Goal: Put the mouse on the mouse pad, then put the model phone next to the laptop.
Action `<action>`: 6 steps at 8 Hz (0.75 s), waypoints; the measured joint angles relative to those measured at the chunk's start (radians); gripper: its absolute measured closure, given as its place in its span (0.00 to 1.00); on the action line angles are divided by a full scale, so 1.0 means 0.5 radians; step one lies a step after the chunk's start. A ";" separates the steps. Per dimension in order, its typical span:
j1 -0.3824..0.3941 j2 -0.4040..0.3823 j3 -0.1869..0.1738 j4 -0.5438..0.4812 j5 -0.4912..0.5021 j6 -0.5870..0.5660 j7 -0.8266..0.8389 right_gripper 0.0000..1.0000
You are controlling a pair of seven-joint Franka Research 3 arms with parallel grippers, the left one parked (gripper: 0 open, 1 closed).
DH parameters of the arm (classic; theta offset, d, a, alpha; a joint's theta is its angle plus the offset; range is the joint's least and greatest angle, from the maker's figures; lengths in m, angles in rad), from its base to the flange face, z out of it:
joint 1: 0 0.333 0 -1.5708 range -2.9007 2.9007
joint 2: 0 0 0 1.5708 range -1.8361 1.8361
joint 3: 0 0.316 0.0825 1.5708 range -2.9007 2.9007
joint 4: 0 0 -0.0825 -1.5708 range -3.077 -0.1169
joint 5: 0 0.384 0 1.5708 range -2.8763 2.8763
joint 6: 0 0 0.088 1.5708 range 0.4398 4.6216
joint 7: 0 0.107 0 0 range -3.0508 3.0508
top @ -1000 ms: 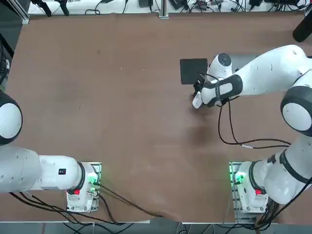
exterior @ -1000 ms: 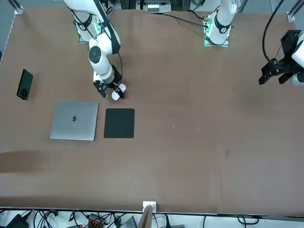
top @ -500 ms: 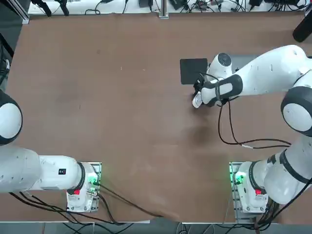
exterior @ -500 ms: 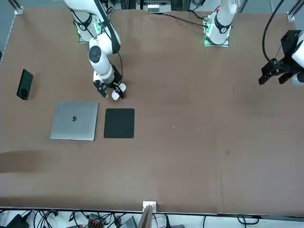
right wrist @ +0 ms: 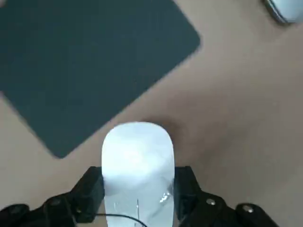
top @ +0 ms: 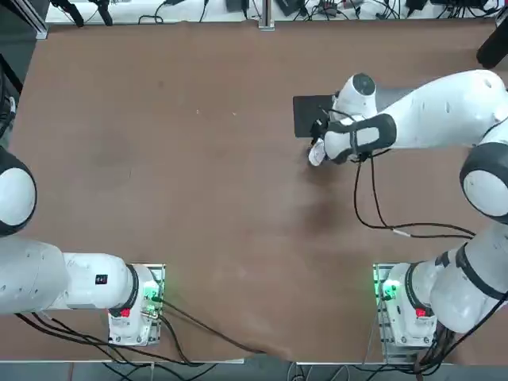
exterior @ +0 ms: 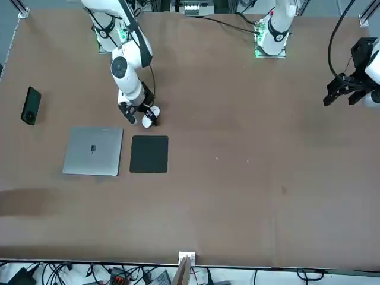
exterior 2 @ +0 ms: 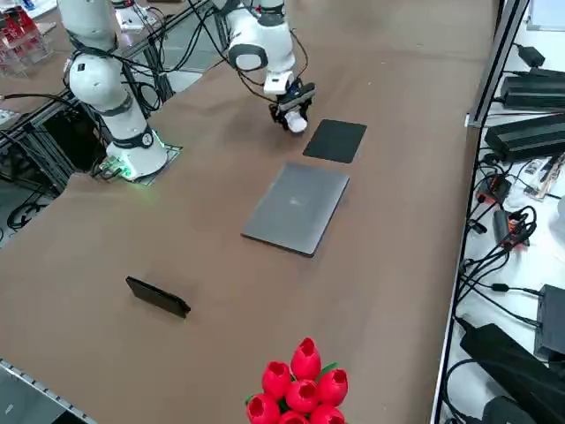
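Observation:
My right gripper (right wrist: pixel 138 208) is shut on the white mouse (right wrist: pixel 137 158), one black finger on each side. A shadow lies under the mouse, which hangs just above the brown table. In the front view the mouse (exterior: pixel 152 113) is a short way behind the black mouse pad (exterior: pixel 149 154), toward the robot. The silver laptop (exterior: pixel 93 151) lies closed beside the pad. The dark model phone (exterior: pixel 31 105) stands on its long edge, apart from the laptop, near the table's edge. From overhead the mouse (top: pixel 316 154) sits just short of the pad (top: pixel 308 113), and the arm hides most of the laptop.
Red artificial tulips (exterior 2: pixel 300 386) stand at the table's near corner in the right side view, past the phone (exterior 2: pixel 158 296). Cables and power bricks (exterior 2: pixel 530 97) lie off the table's edge. Open brown tabletop stretches across the robot's left half.
The gripper's fingers have shut on the mouse. The hand has carried it a little toward the mouse pad and slightly off the table.

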 joint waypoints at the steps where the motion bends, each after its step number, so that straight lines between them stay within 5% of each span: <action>1: -0.011 -0.014 -0.031 0.114 -0.071 -0.150 -0.167 0.22; 3: -0.118 0.034 -0.088 0.460 -0.286 -0.592 -0.477 0.22; 6: -0.294 0.342 -0.098 1.122 -0.368 -1.117 -1.057 0.22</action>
